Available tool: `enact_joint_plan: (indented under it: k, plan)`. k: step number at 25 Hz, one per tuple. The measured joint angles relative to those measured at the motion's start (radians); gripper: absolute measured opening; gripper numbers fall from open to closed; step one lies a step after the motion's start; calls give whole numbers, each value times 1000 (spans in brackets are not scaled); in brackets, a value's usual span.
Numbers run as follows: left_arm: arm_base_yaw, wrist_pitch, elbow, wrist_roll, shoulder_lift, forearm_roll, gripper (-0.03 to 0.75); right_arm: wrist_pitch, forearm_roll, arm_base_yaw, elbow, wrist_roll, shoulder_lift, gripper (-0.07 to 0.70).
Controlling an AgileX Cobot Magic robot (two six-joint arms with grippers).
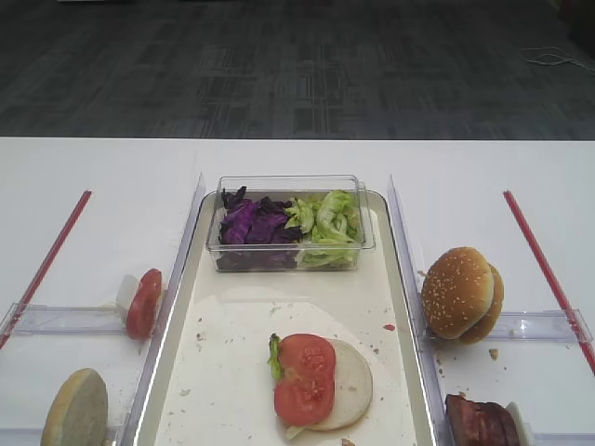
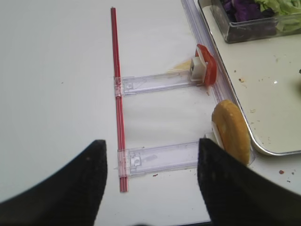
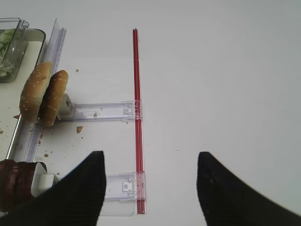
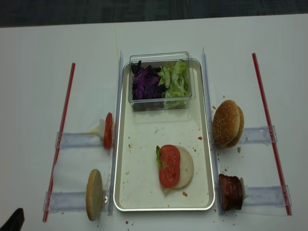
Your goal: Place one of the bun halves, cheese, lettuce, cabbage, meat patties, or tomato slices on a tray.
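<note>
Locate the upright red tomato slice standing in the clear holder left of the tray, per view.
Exterior high: upright red tomato slice, left of the long silvery metal tray.
Right wrist: not in it.
Left wrist: upper right, beside the tray's edge.
Exterior high (realsense): left of centre, against the tray's left rim.
Shared landmark: the thin red strip the holder joins.

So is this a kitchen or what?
Probably a robot test table set up like a burger station, not a real kitchen. A metal tray holds a half-built burger, sesame buns wait in clear plastic holders, and the floor is office carpet.
</note>
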Motion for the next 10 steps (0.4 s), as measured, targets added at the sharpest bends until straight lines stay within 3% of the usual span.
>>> enact_joint_plan:
  k: [10]
  plan:
    - [0,0,0,0,0,0,423,0,0,0,0,0,0,466]
